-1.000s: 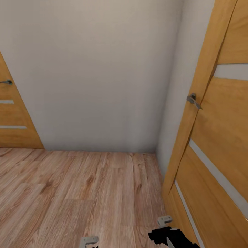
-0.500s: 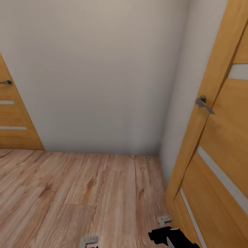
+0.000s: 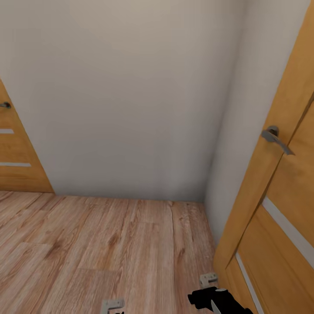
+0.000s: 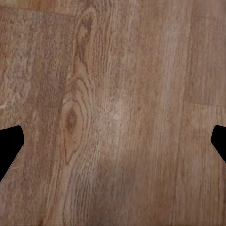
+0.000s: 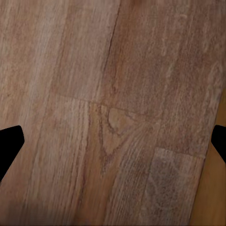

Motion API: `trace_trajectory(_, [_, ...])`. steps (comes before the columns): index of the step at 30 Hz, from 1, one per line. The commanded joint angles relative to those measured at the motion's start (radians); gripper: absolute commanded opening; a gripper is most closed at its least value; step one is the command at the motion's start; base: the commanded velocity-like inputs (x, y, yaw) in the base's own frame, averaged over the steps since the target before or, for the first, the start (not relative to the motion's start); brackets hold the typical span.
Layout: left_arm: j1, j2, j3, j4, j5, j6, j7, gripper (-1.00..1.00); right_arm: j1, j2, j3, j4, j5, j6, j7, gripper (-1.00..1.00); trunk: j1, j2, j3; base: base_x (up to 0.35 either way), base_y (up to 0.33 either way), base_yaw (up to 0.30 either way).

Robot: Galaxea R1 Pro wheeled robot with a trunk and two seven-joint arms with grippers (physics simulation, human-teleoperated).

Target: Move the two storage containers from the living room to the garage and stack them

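Note:
Neither storage container is in view, and the garage's concrete floor is out of view. I stand in a wood-floored corner facing a plain white wall (image 3: 131, 96). My left gripper (image 4: 113, 146) hangs open over wood planks, its dark fingertips (image 4: 9, 143) at the frame's edges with nothing between them. My right gripper (image 5: 113, 146) is likewise open over planks, its fingertips (image 5: 9, 141) spread wide and empty. A black part of my right arm (image 3: 216, 300) shows at the bottom of the head view.
An orange wooden door (image 3: 279, 226) with frosted strips and a metal lever handle (image 3: 275, 138) stands close on my right. Another orange door (image 3: 15, 161) is at the far left. Light wood plank flooring (image 3: 109, 248) runs to the wall ahead.
The whole head view has shifted: the right door has slid toward the right edge and the left door toward the left, so the camera moved. Both arms look unchanged.

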Motion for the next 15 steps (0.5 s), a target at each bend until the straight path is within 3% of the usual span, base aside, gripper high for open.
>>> trace_trajectory(1, [0.0, 0.0, -0.001, -0.002, 0.004, 0.005, 0.004, 1.0, 0.0, 0.0, 0.002, -0.002, 0.004, 0.006, 0.002, 1.0, 0.0, 0.0, -0.001, 0.228, 0.0, 0.008])
trace_trajectory(15, [0.0, 0.0, -0.001, -0.002, 0.004, 0.005, 0.004, 1.0, 0.0, 0.0, 0.002, -0.002, 0.004, 0.006, 0.002, 1.0, 0.0, 0.0, -0.003, 0.226, 0.0, 0.031])
